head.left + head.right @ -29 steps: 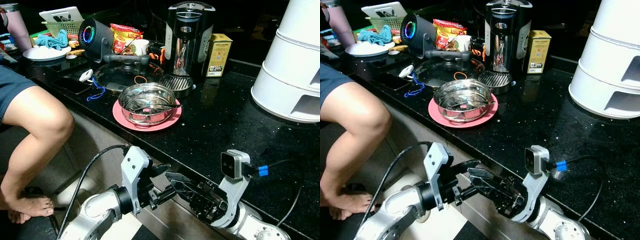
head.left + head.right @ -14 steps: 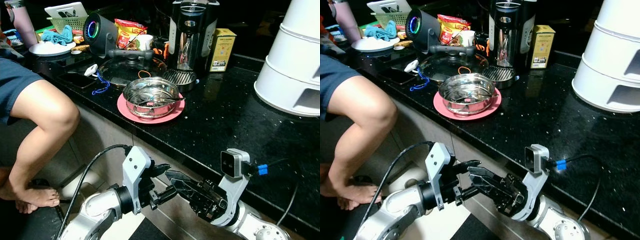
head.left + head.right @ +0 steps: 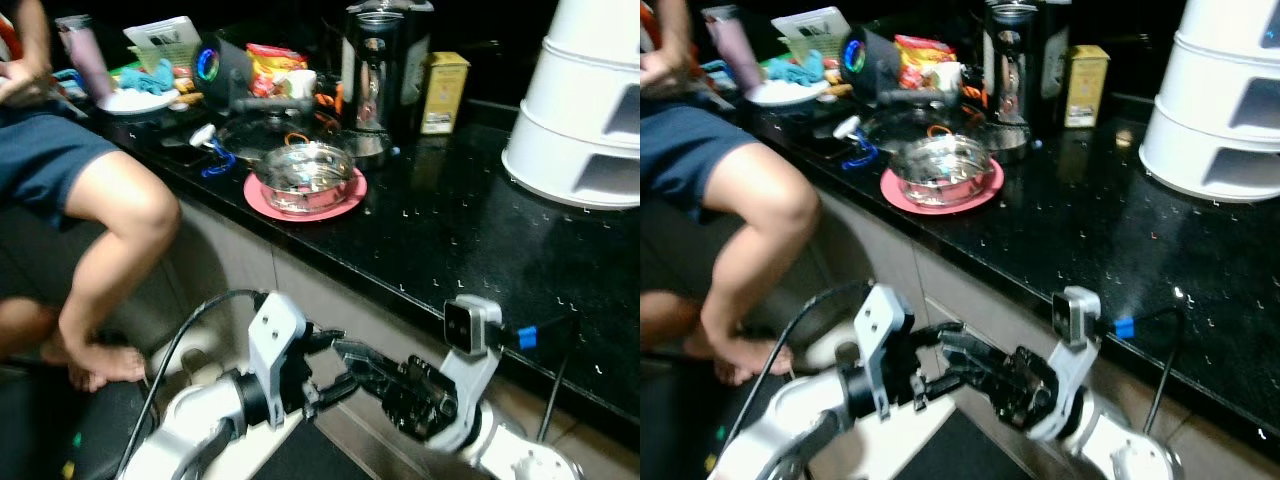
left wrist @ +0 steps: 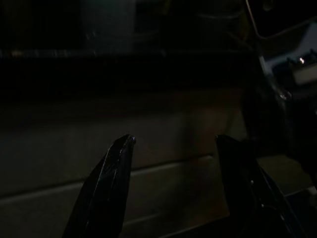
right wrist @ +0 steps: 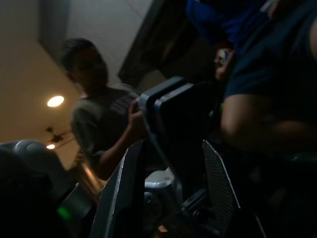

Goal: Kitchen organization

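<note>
A person's bare knee (image 3: 140,205) rises to the left of the black counter (image 3: 470,235), the person seated on its far left end in dark shorts with a bare foot (image 3: 100,365) hanging well below its edge. On the counter beyond that knee sit a white plate (image 3: 135,98) with a teal cloth (image 3: 155,72), a dark speaker with a glowing ring (image 3: 210,65), and a red snack bag (image 3: 272,58). Further along the counter, near its front edge, a steel bowl (image 3: 303,176) stands on a pink plate (image 3: 305,195), with a dark glass lid (image 3: 265,125) just behind it. Behind the bowl a black coffee machine (image 3: 380,65) stands upright, a yellow box (image 3: 443,92) just beside it. At the counter's far right end stands a large white tiered container (image 3: 580,110). Below and in front of the counter's edge, both arms are held low against the cabinet front: the left gripper (image 3: 330,362) has its two black fingers (image 4: 106,188) spread apart with nothing between them, as the dark left wrist view shows. Just right of it, the right gripper (image 3: 375,365) points toward the left one, its fingers (image 5: 220,183) likewise parted and holding nothing; in the right wrist view they frame part of the left arm, with a dim person beyond.
</note>
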{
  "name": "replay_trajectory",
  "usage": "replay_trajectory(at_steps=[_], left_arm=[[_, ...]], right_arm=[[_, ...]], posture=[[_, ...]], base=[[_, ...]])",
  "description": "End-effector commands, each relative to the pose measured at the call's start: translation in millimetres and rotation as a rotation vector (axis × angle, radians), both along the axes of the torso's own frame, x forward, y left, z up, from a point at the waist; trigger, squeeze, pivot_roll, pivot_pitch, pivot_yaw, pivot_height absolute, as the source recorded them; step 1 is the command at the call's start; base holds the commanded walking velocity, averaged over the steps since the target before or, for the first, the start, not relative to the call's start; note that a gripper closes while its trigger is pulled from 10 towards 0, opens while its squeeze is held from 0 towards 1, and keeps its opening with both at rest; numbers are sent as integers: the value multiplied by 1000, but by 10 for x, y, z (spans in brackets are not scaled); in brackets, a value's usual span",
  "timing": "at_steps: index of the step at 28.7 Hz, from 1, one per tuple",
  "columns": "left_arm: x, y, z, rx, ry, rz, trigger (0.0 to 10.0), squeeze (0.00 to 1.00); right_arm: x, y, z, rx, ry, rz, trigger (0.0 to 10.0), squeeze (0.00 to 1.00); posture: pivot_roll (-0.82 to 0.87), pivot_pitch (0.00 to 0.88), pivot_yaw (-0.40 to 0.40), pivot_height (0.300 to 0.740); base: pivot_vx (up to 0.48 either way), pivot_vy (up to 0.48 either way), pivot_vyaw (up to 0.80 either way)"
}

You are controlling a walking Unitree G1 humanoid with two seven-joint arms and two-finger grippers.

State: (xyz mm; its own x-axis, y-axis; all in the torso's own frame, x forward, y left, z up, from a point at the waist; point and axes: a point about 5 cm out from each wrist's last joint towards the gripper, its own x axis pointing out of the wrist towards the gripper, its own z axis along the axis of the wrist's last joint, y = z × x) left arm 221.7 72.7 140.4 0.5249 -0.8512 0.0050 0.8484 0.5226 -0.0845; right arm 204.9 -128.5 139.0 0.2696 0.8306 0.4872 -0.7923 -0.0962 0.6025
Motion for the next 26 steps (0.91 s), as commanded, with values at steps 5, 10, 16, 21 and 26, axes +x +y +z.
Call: replay_trajectory(at_steps=[5,10,16,21,26], left_arm=[[-9,33,-38,21,11,9,10000,0],[10,32,-25,22,2,7,10000,0],[27,28,-6,24,-14,5,10000,0],[92,65,27,38,-51,48,10000,0],[264,256,43,100,-104,140,10000,0]], right_arm=[[80,-9,-13,-16,28,-101,10000,0],[152,-13,-73,-170,7,-190,10000,0],[196,-4,-116,-261,20,-235,10000,0],[231,-12,-140,-317,15,-266,10000,0],[294,-55,-152,-343,2,-322,10000,0]], posture=[[-14,0,-8,740],[-20,0,-6,740],[-23,0,-9,740],[-27,0,-7,740],[-28,0,-8,740]], base=[[-327,0,0],[-304,0,0],[-280,0,0],[0,0,0],[0,0,-719]])
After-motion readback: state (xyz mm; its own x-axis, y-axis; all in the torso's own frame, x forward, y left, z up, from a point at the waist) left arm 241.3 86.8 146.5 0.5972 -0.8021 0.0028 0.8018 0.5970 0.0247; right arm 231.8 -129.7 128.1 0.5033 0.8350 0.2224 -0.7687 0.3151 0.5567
